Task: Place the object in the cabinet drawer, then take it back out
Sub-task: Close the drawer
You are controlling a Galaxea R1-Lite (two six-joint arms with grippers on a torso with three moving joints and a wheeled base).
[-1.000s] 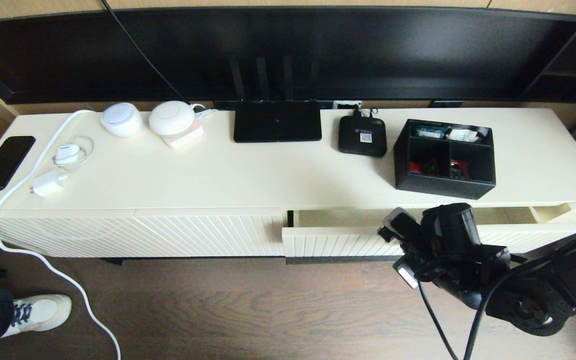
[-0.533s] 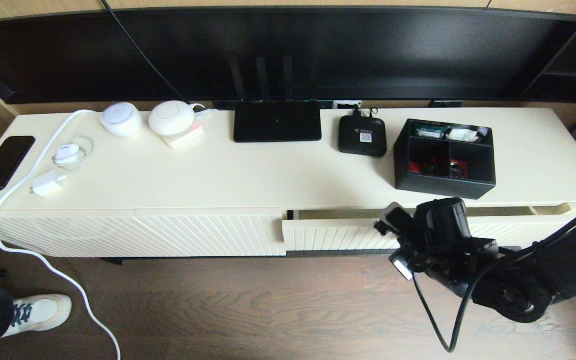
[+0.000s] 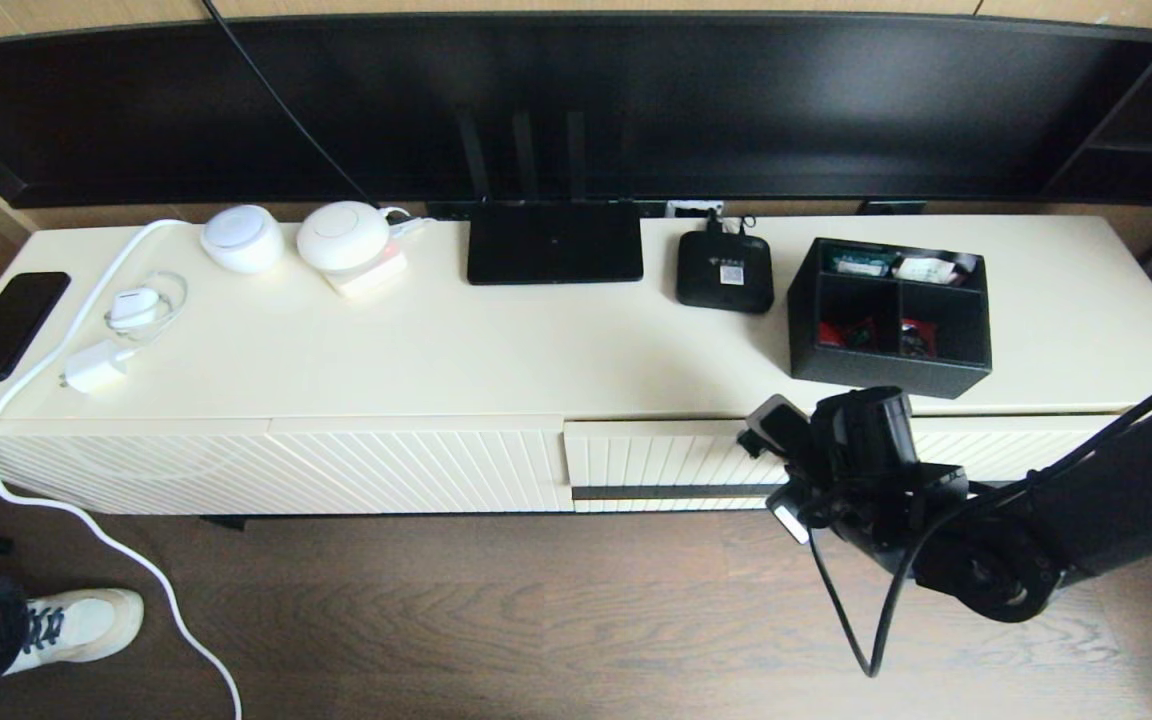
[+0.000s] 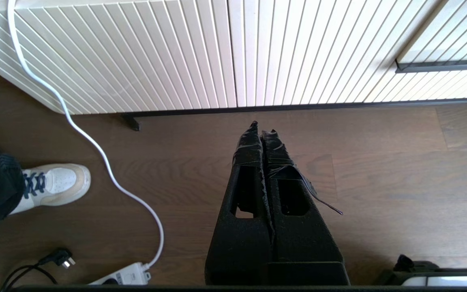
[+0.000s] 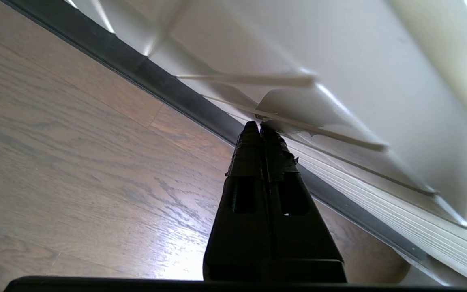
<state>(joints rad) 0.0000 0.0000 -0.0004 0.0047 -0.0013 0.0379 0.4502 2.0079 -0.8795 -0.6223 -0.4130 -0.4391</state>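
Cream cabinet drawer [image 3: 666, 455] front, right gripper [image 5: 258, 127] against it, jaws together.

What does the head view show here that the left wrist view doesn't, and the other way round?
Only the head view shows the cabinet top with the organiser box, router, phone, and the right arm in front of the closed drawer.

Only the left wrist view shows the left gripper, fingers together above the floor, and a power strip.

Both show the ribbed cabinet front, the drawer's dark handle bar, the white cable and a white shoe.
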